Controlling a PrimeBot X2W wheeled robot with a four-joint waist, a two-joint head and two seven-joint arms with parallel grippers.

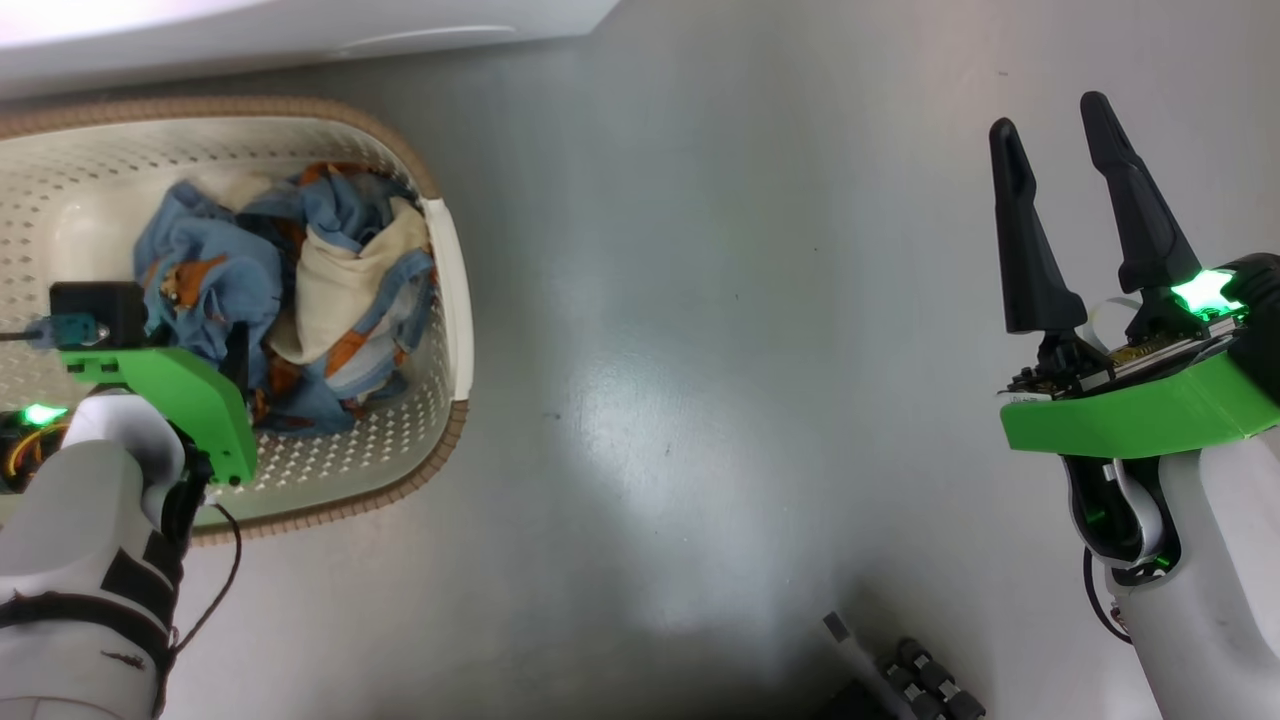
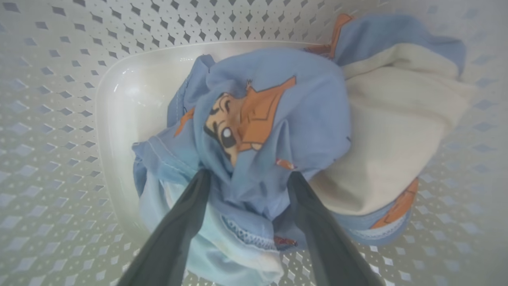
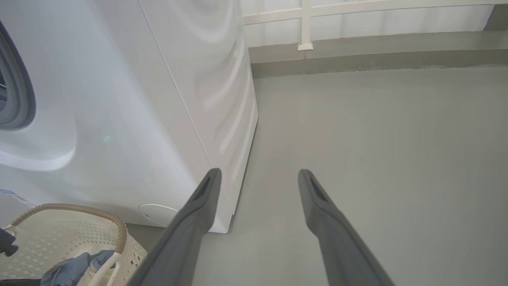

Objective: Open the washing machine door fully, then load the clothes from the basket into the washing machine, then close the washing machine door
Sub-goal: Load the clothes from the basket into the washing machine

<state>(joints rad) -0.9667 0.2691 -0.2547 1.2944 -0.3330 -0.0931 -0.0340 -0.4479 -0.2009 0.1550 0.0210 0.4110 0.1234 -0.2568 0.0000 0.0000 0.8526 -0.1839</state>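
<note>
Clothes (image 2: pixel 278 119) sit between spread fingers (image 2: pixel 178 226) of the left hand (image 2: pixel 249 176).

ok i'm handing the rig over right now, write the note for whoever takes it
Left gripper: open, down in the basket, fingers either side of the top blue bundle of the clothes, no grip yet.
Right gripper: open, empty, over the floor near the washing machine.
Done: the grey seal looks uncovered, so the door is probably open; check it.
Left: close on the bundle, carry it to the machine, repeat for the rest, shut the door.
</note>
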